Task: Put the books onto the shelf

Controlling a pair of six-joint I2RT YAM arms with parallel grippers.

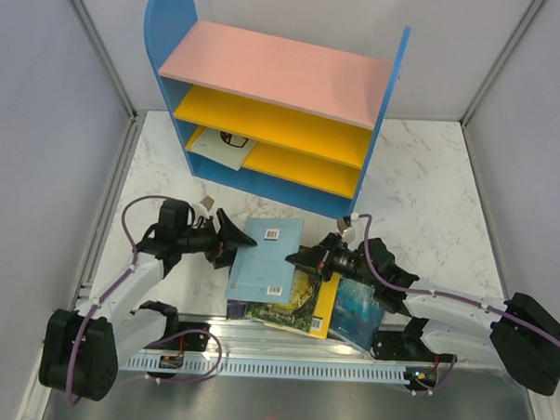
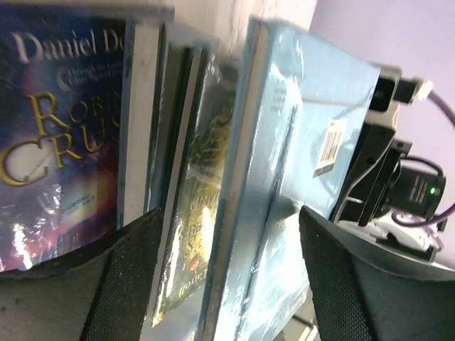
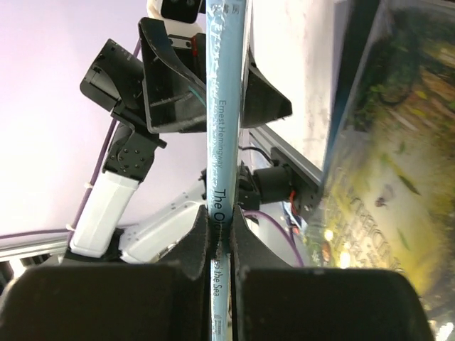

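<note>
Your marble table [image 1: 429,207] had the shelf [image 1: 277,75] standing at 12 o'clock, blue sides, pink top. One pale book [image 1: 222,144] already lay flat on the lower yellow board, toward the 9 o'clock end. Down at 6 o'clock, by the arm bases, the rest of the books [image 1: 350,311] sat in a messy pile. The light blue book [image 1: 264,260] was over that pile with its back cover facing up, but I couldn't tell if it rested on it. Your right pincer [image 3: 220,241] was clenched tight on that book's 3 o'clock edge. Your left pincer [image 2: 227,277] at the 9 o'clock edge was released, fingers [image 2: 121,284] spread either side of the book.
</note>
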